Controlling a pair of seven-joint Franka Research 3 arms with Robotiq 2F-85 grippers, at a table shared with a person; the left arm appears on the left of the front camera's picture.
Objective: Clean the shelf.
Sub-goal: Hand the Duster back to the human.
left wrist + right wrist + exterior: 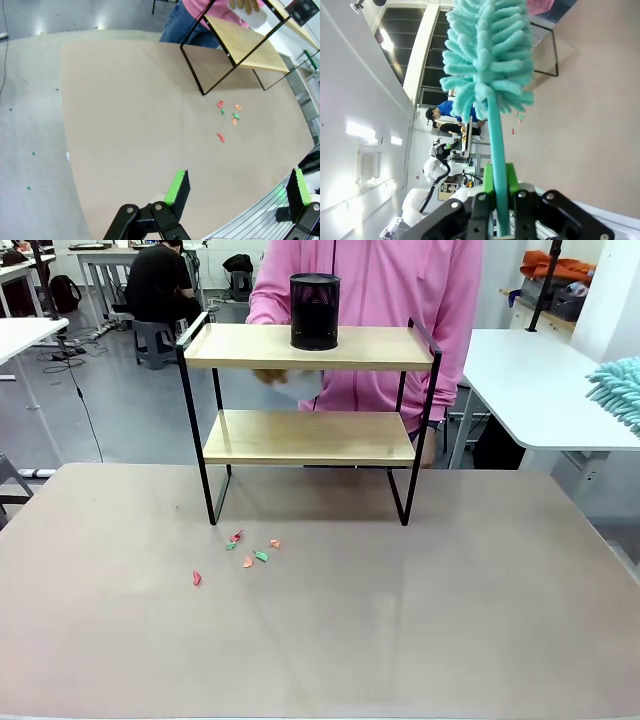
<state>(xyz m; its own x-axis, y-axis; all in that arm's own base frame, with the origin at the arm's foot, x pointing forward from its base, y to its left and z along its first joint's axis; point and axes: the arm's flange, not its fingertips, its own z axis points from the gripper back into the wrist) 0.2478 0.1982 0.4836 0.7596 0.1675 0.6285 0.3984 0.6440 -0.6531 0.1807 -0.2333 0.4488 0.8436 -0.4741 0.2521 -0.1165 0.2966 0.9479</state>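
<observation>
Shelf [308,437] stands upright at the far middle of the brown table [420,620], its black frame legs planted on the tabletop and its two light wooden boards one above the other. A black mesh cup [315,312] sits on the top board, about midway along it. Behind the shelf stands a person in a pink top [380,290]; one hand [268,376] shows between the two boards at the back, with something white beside it (too blurred to say what it is).

On the table just in front of the shelf's left leg lie a few small paper scraps [250,555], red, green and orange, loosely scattered, with one red bit a little apart toward the robot.

In the left wrist view the left gripper [239,189] hangs above the near edge of the table with its fingers spread wide and nothing between them; the green pads [176,187] face each other across the gap. The scraps [227,117] and the shelf [245,45] lie well ahead of it.

The right gripper [500,202] is pinched tight on the thin teal handle of a fluffy duster [487,55], whose head points away from the fingers. In the front view that duster [620,390] pokes in at the right edge, well apart from the shelf.
</observation>
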